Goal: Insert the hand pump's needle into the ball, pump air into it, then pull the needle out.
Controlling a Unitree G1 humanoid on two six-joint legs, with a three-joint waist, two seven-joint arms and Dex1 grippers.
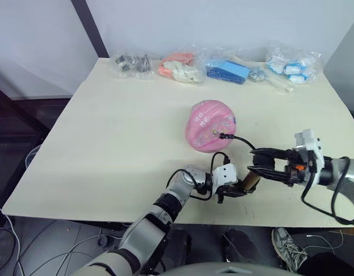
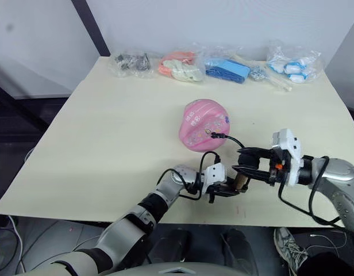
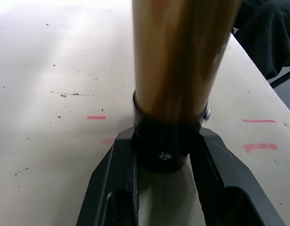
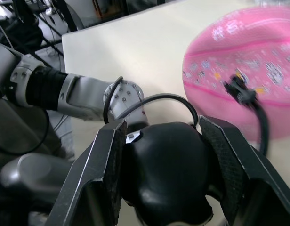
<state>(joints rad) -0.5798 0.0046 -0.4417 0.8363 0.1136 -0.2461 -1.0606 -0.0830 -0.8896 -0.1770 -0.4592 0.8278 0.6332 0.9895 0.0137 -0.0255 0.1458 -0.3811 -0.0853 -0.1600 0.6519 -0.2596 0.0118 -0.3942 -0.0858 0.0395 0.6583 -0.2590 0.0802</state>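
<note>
The ball [image 1: 211,125] lies on the table [image 1: 108,138], just right of centre in the head views. It is pink, printed, and visibly dented rather than round. The needle [image 4: 237,87] fitting sits against the ball's lower right side in the head views; the pin itself is too small to make out. From the fitting, the hose [image 1: 241,140] curves down toward the pump [image 1: 251,181], which lies low in the frame, near the table's front edge, between the two grippers.

Left gripper [image 1: 233,192]: its fingers [image 3: 112,179] are pinched on the pump's black end cap; the gold barrel rises out from between them in the left wrist view.

Right gripper [image 1: 258,167]: its fingers [image 4: 100,174] are closed against both sides of the pump's rounded black handle, as the right wrist view shows. The ball and fitting lie beyond it at the upper right of that view.

Along the table's far edge, at the top of the head views, lies a row of bags [image 1: 183,67] holding small items. Red marks [image 3: 96,117] are drawn on the table surface beside the pump base.
</note>
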